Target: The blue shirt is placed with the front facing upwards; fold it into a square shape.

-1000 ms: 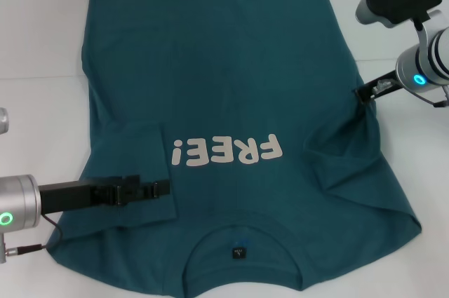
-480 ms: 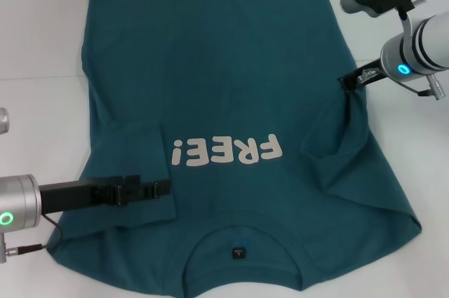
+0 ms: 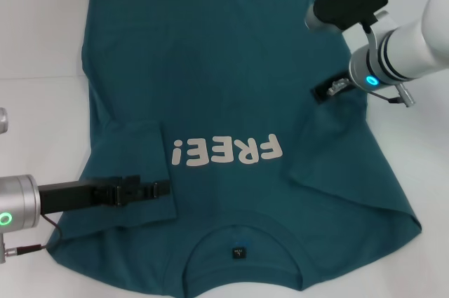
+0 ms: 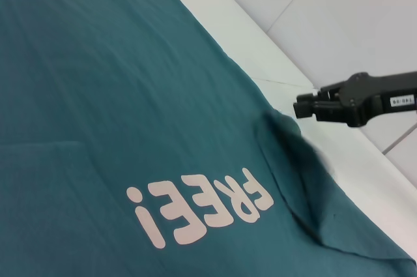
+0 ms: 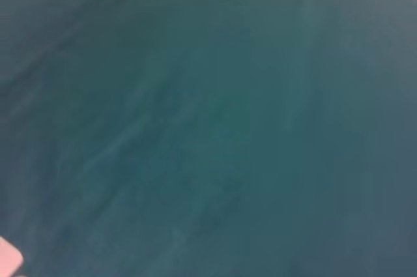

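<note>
Item: the blue shirt (image 3: pixel 231 66), one piece, lying front up on the white worktop (image 3: pixel 42 45), collar (image 3: pixel 242 245) at the near edge toward the robot and hem at the far edge, so the white "FREE!" lettering (image 3: pixel 226 151) reads upside down in the head view. Neck label (image 3: pixel 239 252): small, dark, centred inside the collar. Left sleeve (image 3: pixel 137 172): folded inward over the chest, flat, its edge just beside the exclamation mark of the lettering. Right sleeve (image 3: pixel 340 151): lifted off the worktop and drawn inward, forming a raised ridge of cloth that runs from the right shoulder area up to the right tool; creases fan out below it. Left tool (image 3: pixel 161 188): black, low over the folded left sleeve, lying across it and pointing toward the shirt's middle; whether its jaws are apart or together cannot be told from the head view. Right tool (image 3: pixel 321 92): black, above the shirt's right side, level with the far end of the raised ridge; jaws pinched together on the edge of the right sleeve, the cloth hanging from them. In the left wrist view the same right tool (image 4: pixel 309 106) shows against the pale background, with the peak of lifted cloth (image 4: pixel 287 133) just below it. Right wrist view: filled with teal fabric (image 5: pixel 208 120), detail unclear.
</note>
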You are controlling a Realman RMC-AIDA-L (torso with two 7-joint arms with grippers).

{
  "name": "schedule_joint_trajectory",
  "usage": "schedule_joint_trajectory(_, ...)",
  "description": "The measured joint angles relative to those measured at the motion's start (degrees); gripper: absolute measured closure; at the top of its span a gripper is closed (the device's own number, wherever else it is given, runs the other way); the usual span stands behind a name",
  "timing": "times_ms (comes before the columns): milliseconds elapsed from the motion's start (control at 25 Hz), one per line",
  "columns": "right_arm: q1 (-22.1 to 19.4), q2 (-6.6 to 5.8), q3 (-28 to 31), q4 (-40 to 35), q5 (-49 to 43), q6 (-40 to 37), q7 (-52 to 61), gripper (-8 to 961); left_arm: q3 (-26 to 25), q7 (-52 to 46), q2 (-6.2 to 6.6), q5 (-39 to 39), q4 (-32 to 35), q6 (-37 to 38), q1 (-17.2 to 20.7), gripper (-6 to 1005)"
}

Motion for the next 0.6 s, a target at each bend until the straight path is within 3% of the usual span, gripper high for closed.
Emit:
schedule_joint_trajectory(200,0.4,-0.17,0.5,-1.1,0.1,0.0,0.4,787,0.0,0.0,0.02,0.0,0.0,0.0,0.1,56)
schedule_joint_trajectory(280,-0.1,-0.34,0.7,-2.3,0.1,-0.5,1.1,562,-0.1,0.0,0.05,0.0,0.0,0.0,0.1,56)
schedule_joint_trajectory(360,-1.1,-0.56,1.8,-4.7,0.7,-2.3,1.9,479,-0.2,0.0,0.14,0.0,0.0,0.1,0.2,56)
schedule_joint_trajectory(520,-6.1,-0.75,5.9,-14.0,7.7,-10.9,1.5,312,-0.7,-0.2,0.39,0.0,-1.2,1.0,1.2,56)
schedule_joint_trajectory(600,-9.8,-1.09,8.0,-19.7,14.4,-18.0,0.4,304,-1.5,-0.9,0.64,-0.2,-2.7,1.8,2.1,55)
